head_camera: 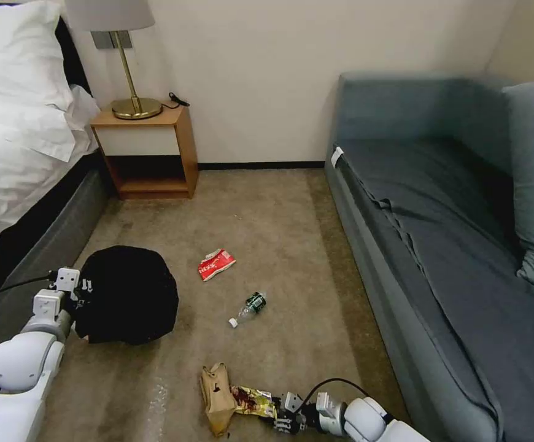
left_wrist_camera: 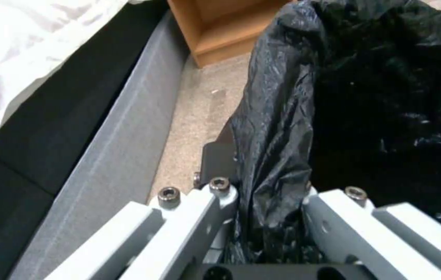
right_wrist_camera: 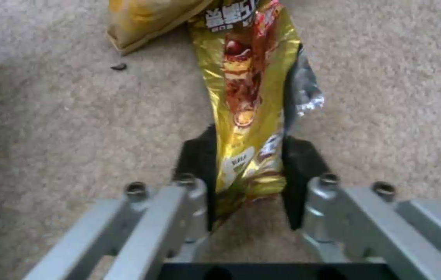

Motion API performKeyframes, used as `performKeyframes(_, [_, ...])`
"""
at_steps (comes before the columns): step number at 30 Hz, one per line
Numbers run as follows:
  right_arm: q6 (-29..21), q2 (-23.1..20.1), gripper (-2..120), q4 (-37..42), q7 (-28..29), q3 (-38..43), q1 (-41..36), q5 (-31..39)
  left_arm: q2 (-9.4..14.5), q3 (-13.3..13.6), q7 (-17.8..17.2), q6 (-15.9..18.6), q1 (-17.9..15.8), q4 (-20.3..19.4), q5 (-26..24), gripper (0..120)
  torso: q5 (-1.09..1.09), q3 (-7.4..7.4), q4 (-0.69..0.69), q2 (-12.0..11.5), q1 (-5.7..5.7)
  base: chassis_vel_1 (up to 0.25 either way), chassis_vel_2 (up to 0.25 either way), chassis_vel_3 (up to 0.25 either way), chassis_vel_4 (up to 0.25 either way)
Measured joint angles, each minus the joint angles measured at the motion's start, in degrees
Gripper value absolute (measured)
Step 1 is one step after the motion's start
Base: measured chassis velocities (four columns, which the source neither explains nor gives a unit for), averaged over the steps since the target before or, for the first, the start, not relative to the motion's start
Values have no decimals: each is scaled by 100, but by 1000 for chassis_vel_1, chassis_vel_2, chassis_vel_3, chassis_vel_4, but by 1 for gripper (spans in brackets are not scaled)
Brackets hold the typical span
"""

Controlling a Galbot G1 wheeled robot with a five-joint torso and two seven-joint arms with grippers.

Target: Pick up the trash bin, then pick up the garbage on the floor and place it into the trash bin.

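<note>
Now my right gripper point(right_wrist_camera: 246, 171) pinches the yellow wrapper point(right_wrist_camera: 246, 97) thinly; slick foil could slip. My left gripper point(left_wrist_camera: 269, 186) clamps the bin point(head_camera: 129, 294) liner, which might tear.

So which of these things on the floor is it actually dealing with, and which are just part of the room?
Part of the job:
trash bin, gripped at the rim by the left gripper
yellow snack wrapper, in the right gripper
brown paper bag
red snack packet
bottle

Just lying about:
bed
nightstand
lamp
sofa
</note>
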Motion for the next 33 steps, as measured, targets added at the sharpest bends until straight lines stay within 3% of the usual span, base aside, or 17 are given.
performKeyframes(7, [0, -9, 0, 4, -4, 15, -13, 2, 1, 1, 0, -16, 7, 9, 3, 4, 1, 0, 0, 0, 0, 0, 0, 0, 0])
performKeyframes(18, [-35, -158, 0, 415, -5, 271, 10, 141, -10, -1, 0, -56, 37, -45, -4, 4, 1, 0, 0, 0, 0, 0, 0, 0, 0])
performKeyframes(33, [-62, -863, 0, 1365, 14, 728, 482, 507, -76, 191, 25, -196, -2, -297, -80, 4, -1, 0, 0, 0, 0, 0, 0, 0, 0])
